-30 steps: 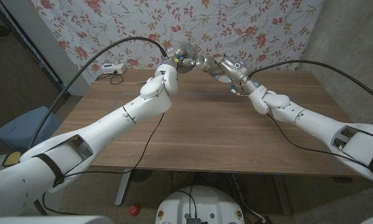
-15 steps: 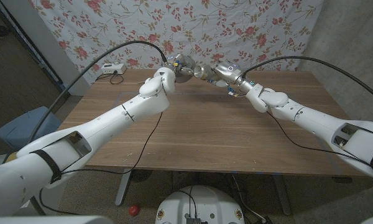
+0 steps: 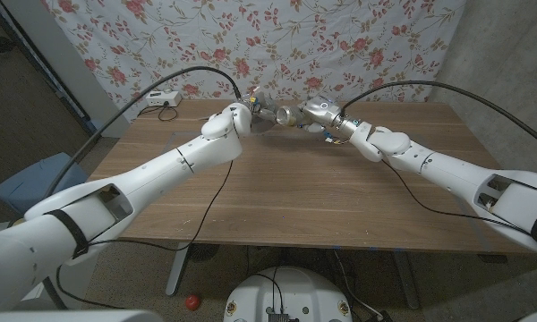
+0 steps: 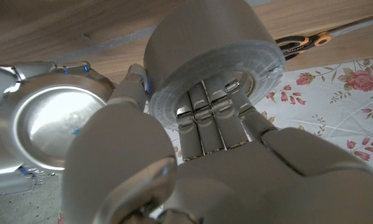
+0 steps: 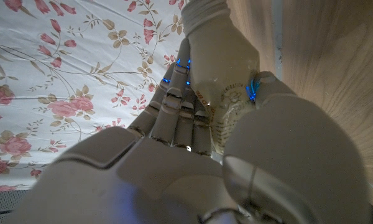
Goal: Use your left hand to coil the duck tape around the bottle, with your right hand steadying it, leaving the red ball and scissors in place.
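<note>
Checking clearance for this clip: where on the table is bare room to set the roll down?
Bare wood spans the brown wooden table between the two arms, toward the near edge. The far middle edge is crowded: left robot hand holding the grey duct tape roll, right robot hand gripping the pale labelled bottle.

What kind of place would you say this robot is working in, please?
Probably an improvised robotics test room, not a home or workshop. A flowered cloth backdrop hangs behind the brown wooden table, thick black cables run to the arms, and a small white electronic box sits at the table's far corner.
</note>
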